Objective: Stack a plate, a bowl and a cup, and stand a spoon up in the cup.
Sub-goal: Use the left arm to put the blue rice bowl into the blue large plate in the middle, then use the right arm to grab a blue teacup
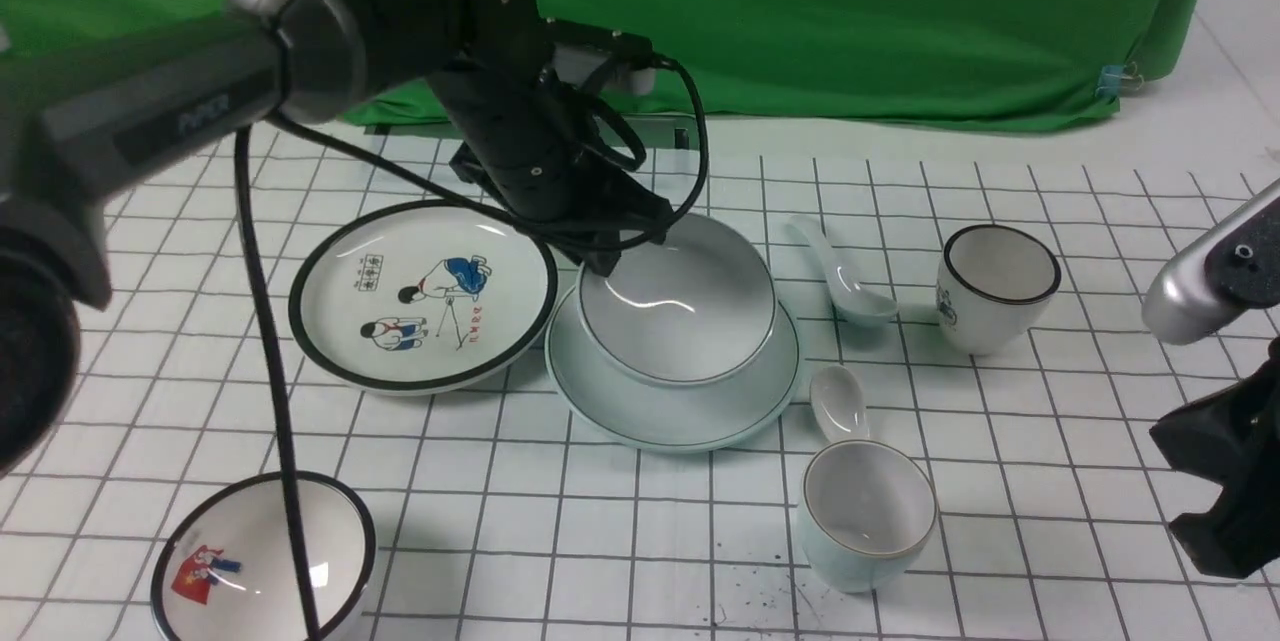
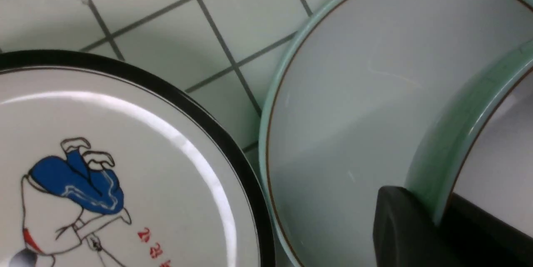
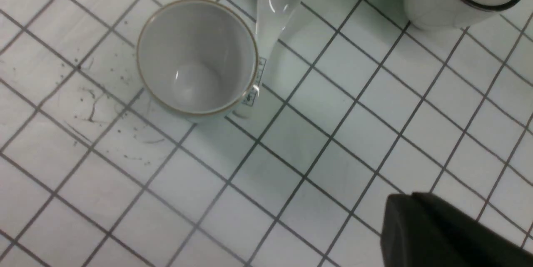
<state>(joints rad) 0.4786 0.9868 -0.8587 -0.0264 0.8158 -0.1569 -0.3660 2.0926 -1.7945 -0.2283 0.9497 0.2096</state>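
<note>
The pale blue-green bowl point(image 1: 680, 306) sits tilted over the pale blue-green plate point(image 1: 680, 426) in the middle of the grid cloth. My left gripper point(image 1: 603, 261) is shut on the bowl's far-left rim. In the left wrist view the gripper point(image 2: 437, 215) pinches the bowl's wall point(image 2: 449, 133) above the plate point(image 2: 354, 92). The pale cup point(image 1: 868, 516) stands upright in front of the plate and also shows in the right wrist view point(image 3: 195, 56). The plain spoon point(image 1: 845, 276) lies right of the bowl. My right gripper point(image 1: 1215, 491) is shut and empty at the right edge, above the cloth point(image 3: 410, 200).
A cartoon plate point(image 1: 420, 296) lies just left of the pale plate. A cartoon bowl point(image 1: 265, 561) is at the front left. A black-rimmed cup point(image 1: 995, 286) stands at the right. A printed spoon point(image 1: 838, 401) lies against the pale cup. Green cloth point(image 1: 850, 21) hangs behind.
</note>
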